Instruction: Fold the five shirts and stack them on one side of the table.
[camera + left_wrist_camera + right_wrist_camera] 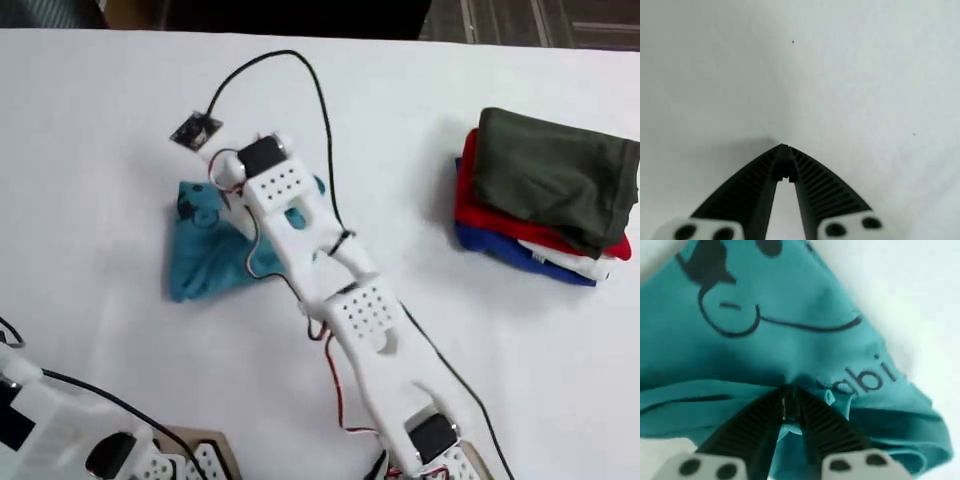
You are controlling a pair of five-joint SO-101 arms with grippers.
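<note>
A crumpled teal shirt [205, 255] with a dark printed face lies left of the table's middle. The right arm [330, 270] stretches from the near edge out over it. In the right wrist view the right gripper [788, 392] is shut, its tips pinching a fold of the teal shirt [790, 330]. At the right side sits a stack of folded shirts [545, 190]: olive green on top, then red, white and blue. The left gripper [783, 150] is shut with nothing in it, over bare white table [840, 75]. The left arm [60, 430] sits at the near left corner.
The small dark square is the right arm's wrist camera, held above the table, with a black cable [300, 65] looping from it back along the right arm. White tabletop [100, 150] spreads between the shirt and the stack.
</note>
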